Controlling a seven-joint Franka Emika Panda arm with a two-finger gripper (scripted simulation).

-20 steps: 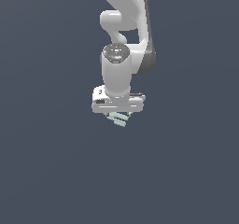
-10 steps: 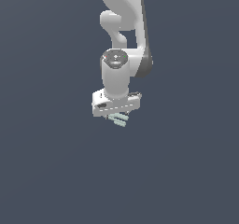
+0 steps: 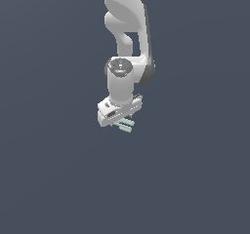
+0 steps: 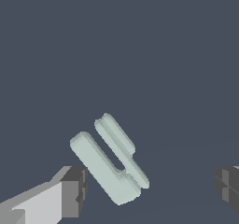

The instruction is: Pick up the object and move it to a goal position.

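Observation:
The object [image 3: 125,126] is a small pale green piece made of two parallel bars joined at one end. It lies on the dark grey floor, half hidden under my hand in the exterior view. In the wrist view the object [image 4: 109,158] lies slanted between my fingers, close to one dark fingertip [image 4: 74,190] and well apart from the other fingertip [image 4: 228,185]. My gripper [image 3: 122,120] hangs just above it, open and empty; in the wrist view the gripper [image 4: 150,188] has its jaws spread wide.
The white arm [image 3: 128,38] rises above the hand towards the top of the exterior view. Plain dark grey floor [image 3: 58,179] lies all around. No goal marker shows.
The hand has come down a little towards the object and turned slightly. The object has not moved.

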